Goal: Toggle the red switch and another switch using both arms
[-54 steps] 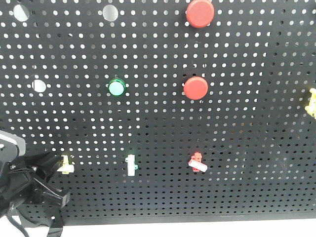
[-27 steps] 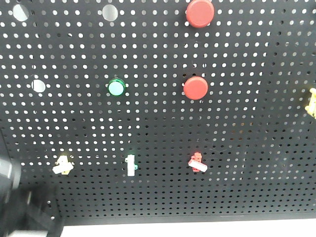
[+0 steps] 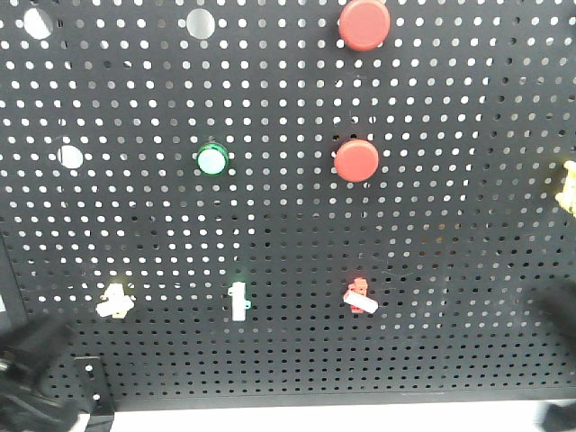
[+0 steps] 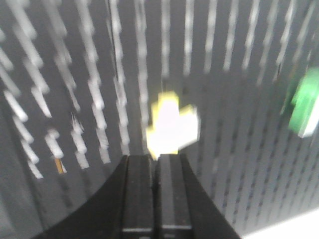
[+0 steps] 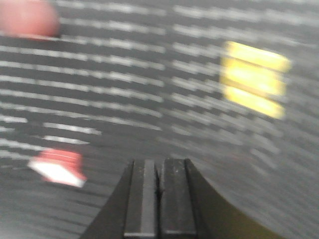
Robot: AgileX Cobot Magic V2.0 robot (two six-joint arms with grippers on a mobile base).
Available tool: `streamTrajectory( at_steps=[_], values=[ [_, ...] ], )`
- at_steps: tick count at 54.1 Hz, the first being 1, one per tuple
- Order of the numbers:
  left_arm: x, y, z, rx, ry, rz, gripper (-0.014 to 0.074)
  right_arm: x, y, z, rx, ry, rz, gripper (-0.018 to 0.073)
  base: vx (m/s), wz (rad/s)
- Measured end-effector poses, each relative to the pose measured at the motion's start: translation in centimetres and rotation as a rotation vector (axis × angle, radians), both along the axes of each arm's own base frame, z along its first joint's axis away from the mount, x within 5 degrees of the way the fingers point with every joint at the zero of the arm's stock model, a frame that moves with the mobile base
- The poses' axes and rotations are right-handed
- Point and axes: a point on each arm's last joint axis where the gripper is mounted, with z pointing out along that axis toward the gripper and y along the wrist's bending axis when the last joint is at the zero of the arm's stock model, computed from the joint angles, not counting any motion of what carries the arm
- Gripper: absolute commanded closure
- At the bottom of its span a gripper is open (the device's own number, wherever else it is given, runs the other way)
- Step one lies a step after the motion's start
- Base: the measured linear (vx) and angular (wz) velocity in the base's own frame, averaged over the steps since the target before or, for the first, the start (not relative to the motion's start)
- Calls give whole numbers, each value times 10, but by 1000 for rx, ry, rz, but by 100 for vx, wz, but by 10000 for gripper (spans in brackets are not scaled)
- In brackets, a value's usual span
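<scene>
The red switch (image 3: 360, 297), a small red-based toggle with a white lever, sits low on the black pegboard (image 3: 432, 234). It shows blurred (image 5: 57, 167) to the lower left of my right gripper (image 5: 159, 160), which is shut and apart from it. The other switch (image 3: 114, 301), pale yellow with a white lever, is at the lower left. In the left wrist view it (image 4: 172, 127) lies just beyond my shut left gripper (image 4: 155, 157). The left arm (image 3: 36, 373) is a dark blur in the bottom left corner. A dark blur at the right edge is the right arm (image 3: 558, 315).
A green-based toggle (image 3: 238, 301) stands between the two switches. Two big round red buttons (image 3: 357, 160) and a green round button (image 3: 213, 159) are higher up. A yellow clip-like piece (image 5: 254, 79) is at the board's right edge. A white strip runs below the board.
The left arm has moved from beside the pale yellow switch to the bottom left corner. The right arm has come into view at the right edge.
</scene>
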Motion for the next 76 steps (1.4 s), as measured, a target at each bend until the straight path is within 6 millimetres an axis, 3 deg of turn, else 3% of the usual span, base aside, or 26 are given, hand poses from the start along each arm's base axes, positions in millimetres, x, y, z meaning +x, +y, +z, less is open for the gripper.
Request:
streamTrajectory(
  at_steps=[17,27,58,69,76],
  values=[
    [-18,5,17,-17,-52,2,594,73,72,-10,-37,93,183,566,0,0],
    [-18,5,16,-15,-46,2,594,98,88,-19,-50,125,195,566,0,0],
    [-18,5,16,-15,-46,2,594,111,96,-47,-81,244,189,566,0,0],
    [-18,5,16,-15,-47,2,594,89,94,-68,-101,309,213,566,0,0],
    [-18,5,16,-15,-47,2,594,73,89,-64,-78,277,232,566,0,0]
  ],
)
